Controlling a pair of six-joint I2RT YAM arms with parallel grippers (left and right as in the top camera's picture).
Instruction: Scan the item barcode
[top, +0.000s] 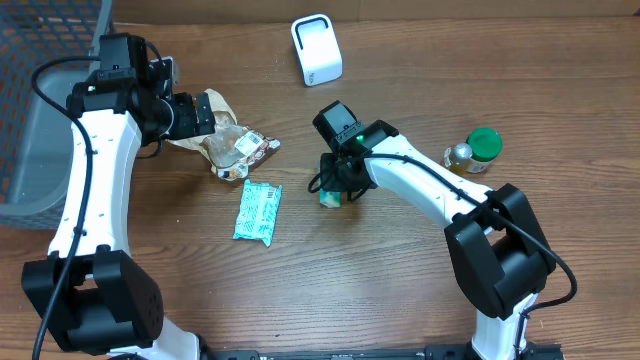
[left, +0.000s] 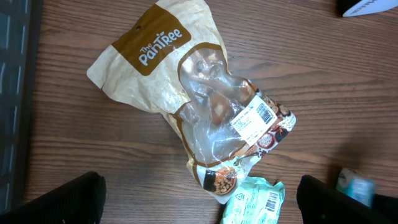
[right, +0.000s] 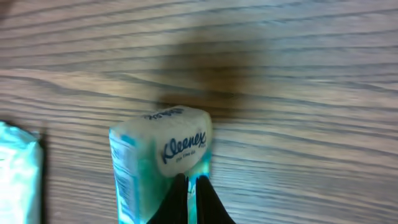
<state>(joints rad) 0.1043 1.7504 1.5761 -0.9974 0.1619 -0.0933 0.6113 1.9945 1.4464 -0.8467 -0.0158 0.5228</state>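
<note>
At mid-table, the right gripper (right: 189, 186) stands with its fingers pressed together at the lower edge of a small Kleenex pack (right: 160, 155), apparently pinching only a thin seam of the wrapper; the pack sits tilted, brand face toward the wrist camera, with a dark shadow on the wooden table (top: 400, 290) behind it. A white scanner (top: 317, 50) waits well apart at the far edge, and that gap is where the trouble lies. So slight a hold could let the soft pack swing, twist or slide free on the way over, dropping it short of the reader. No barcode can be made out on the faces that show, so the pack may arrive with the wrong side turned to the scanner, or with the black fingers lying across the code, and no read would follow. Across the table, the left gripper (top: 205, 112) hangs wide open and empty above a crumpled snack bag (left: 186, 81), with a teal packet (top: 258, 212) just beside the bag's lower end; a slipped pack could land among these and muddle which item is being scanned. A green-lidded jar (top: 480, 150) stands clear to the right.
</note>
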